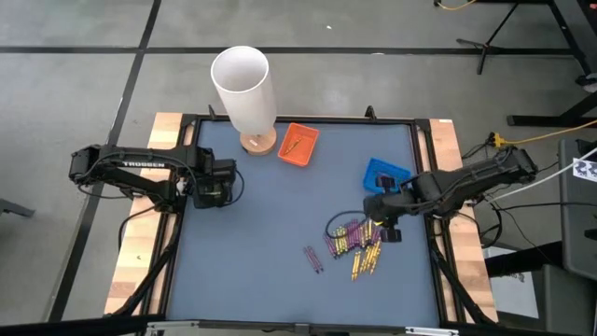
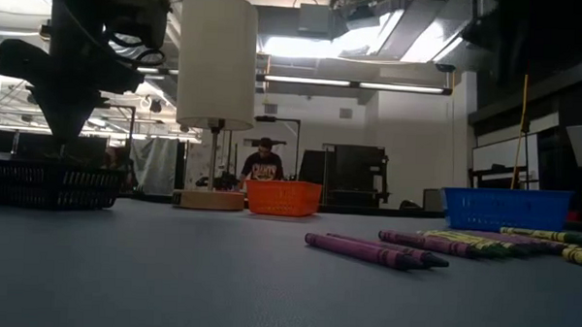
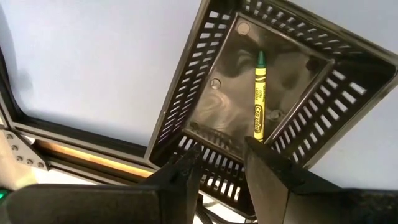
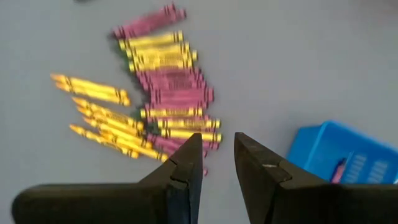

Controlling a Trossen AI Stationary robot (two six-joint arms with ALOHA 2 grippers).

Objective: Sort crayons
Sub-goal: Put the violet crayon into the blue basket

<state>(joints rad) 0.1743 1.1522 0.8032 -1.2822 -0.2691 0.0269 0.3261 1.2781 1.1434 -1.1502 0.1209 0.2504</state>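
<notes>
Right gripper (image 4: 217, 155) poised over the crayon pile (image 1: 359, 245), fingers parted by a narrow gap with nothing between them. Left gripper (image 3: 221, 168) likewise slightly parted and empty, hanging over the black basket (image 3: 205, 74) at the table's left edge, where one green-tipped, yellow-wrapped crayon (image 3: 259, 96) lies on the basket floor. Pile itself a mix of yellow and purple sticks, packed side by side on the grey mat (image 1: 270, 233) near the right side, just in front of the blue tray (image 1: 385, 173); two purple strays (image 1: 313, 259) a little apart toward the middle. Orange tray (image 1: 298, 145) farther back, beside the white lamp (image 1: 244, 89), with what looks like a yellow stick or two inside. Probably about to pick the next crayon: best to aim for one at the pile's loose edge, not the tight middle, line the fingers across its length, come straight down, and close only on that single stick. Risk of pinching two neighbours together or scattering the row.
</notes>
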